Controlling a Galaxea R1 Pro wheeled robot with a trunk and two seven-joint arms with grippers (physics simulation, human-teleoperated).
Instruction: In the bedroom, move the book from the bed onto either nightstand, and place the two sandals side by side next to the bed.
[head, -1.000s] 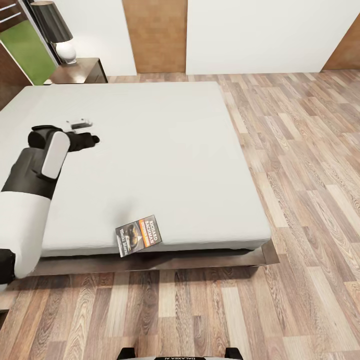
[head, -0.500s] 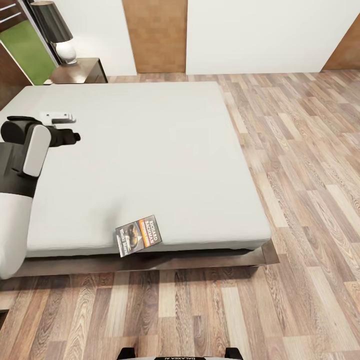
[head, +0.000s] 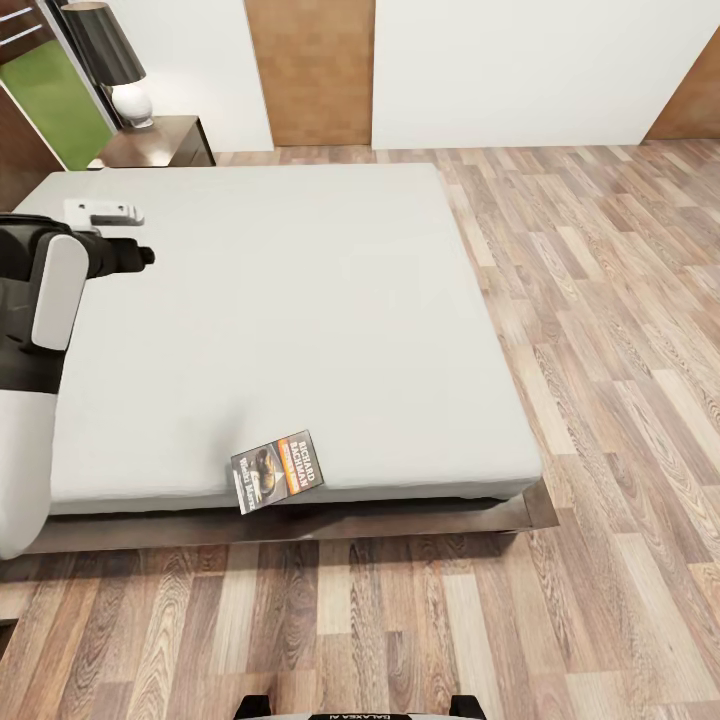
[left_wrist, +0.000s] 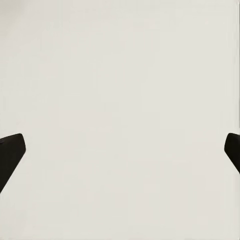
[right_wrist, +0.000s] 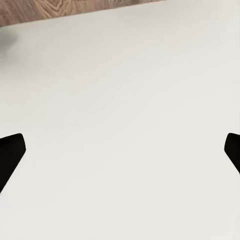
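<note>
The book (head: 278, 471), a thin paperback with an orange band, lies on the near edge of the bed (head: 330, 290) and overhangs it slightly. The nightstand (head: 160, 142) stands at the bed's far left corner. My left gripper (head: 143, 257) hovers over the left side of the mattress, far from the book. In the left wrist view the left gripper (left_wrist: 120, 152) is open over plain grey mattress. In the right wrist view the right gripper (right_wrist: 120, 152) is open, with nothing between its fingers. The sandals are out of view.
A black-shaded lamp (head: 112, 62) stands on the nightstand. Tan wooden doors (head: 312, 70) break the white far wall. Wood-plank floor (head: 620, 330) runs along the bed's right side and in front of it. A dark wooden frame (head: 400, 518) edges the bed's near side.
My left arm has swung left and a little farther across the mattress, away from the book. The book and the camera have not moved.
</note>
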